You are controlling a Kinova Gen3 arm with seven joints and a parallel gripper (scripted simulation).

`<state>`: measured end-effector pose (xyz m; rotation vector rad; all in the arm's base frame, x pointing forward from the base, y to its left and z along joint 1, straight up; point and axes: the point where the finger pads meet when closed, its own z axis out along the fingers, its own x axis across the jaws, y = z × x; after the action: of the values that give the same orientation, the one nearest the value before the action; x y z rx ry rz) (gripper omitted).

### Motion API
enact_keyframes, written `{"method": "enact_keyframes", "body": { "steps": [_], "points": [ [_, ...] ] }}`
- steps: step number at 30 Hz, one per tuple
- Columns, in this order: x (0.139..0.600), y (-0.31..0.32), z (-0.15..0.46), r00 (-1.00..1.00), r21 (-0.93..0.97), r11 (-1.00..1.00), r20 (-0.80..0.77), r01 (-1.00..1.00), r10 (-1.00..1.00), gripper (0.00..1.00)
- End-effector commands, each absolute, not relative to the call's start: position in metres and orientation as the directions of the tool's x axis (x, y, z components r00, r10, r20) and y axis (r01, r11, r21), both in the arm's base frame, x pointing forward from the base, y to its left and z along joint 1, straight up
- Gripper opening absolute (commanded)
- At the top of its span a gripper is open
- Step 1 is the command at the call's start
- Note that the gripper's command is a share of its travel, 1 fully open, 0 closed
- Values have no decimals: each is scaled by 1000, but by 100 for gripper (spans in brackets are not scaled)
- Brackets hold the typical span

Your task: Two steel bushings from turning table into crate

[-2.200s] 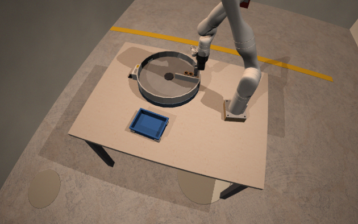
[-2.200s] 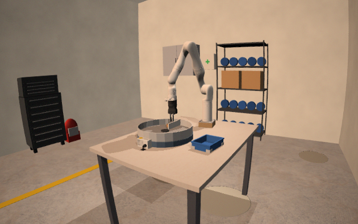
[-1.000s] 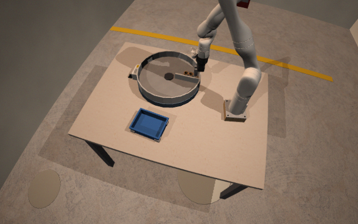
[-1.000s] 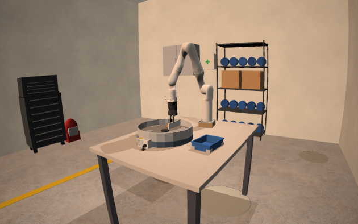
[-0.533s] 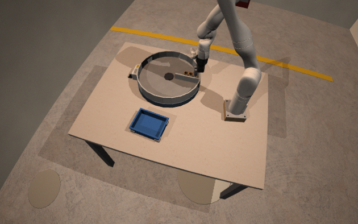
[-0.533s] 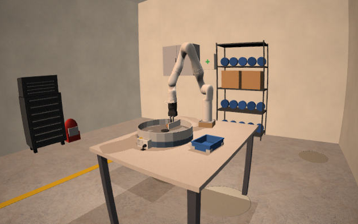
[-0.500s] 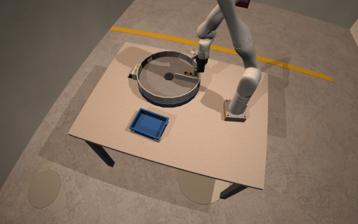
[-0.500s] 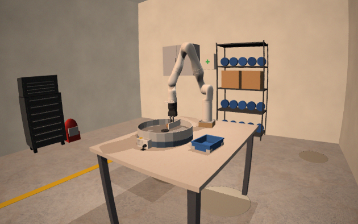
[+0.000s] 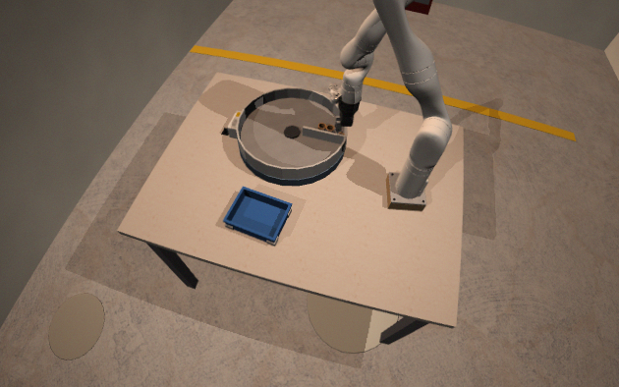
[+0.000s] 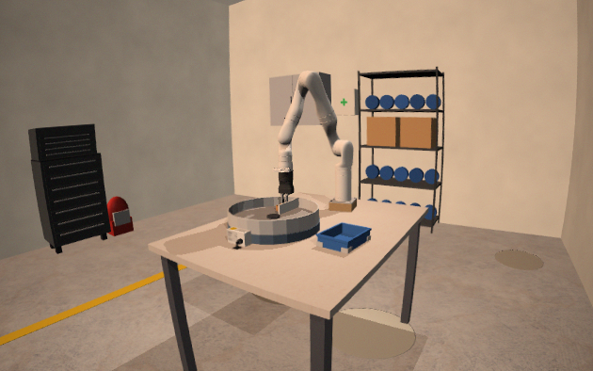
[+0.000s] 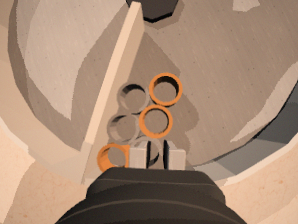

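Steel bushings, taken to be the grey rings, sit on the turning table (image 9: pixel 292 173) (image 10: pixel 273 228) (image 11: pixel 250 160). No bushing shows in the crate (image 9: pixel 257 218) (image 10: pixel 344 239). Left to right in the wrist view: the divider (image 9: pixel 323 136) (image 10: pixel 289 205) (image 11: pixel 114 75), an orange bushing (image 11: pixel 102 156), the lower grey bushing (image 11: pixel 110 131), the upper grey bushing (image 11: pixel 145 102), then the near grey bushing (image 11: pixel 158 149), under the end effector (image 9: pixel 339 127) (image 10: pixel 284 200) (image 11: pixel 157 149). Its fingers stand partly apart, seemingly clamped on nothing. To grasp well, centre on that ring, check that both tips fit beside its neighbours, descend straight, close gently, and lift clear of the wall. The fingers cover part of the near ring, the left orange one is cut off by the gripper body, and tip height is hard to judge.
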<state>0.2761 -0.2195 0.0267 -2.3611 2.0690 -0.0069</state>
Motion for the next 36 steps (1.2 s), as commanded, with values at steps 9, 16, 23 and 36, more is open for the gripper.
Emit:
{"method": "enact_keyframes", "body": {
  "steps": [9,16,23,36],
  "points": [
    [276,-220,26,129,-4,-129,2,-992,-992,0],
    [276,-220,26,129,-4,-129,2,-992,-992,0],
    [276,-220,26,129,-4,-129,2,-992,-992,0],
    [276,-221,26,129,-4,-129,2,-992,-992,0]
  ]
}}
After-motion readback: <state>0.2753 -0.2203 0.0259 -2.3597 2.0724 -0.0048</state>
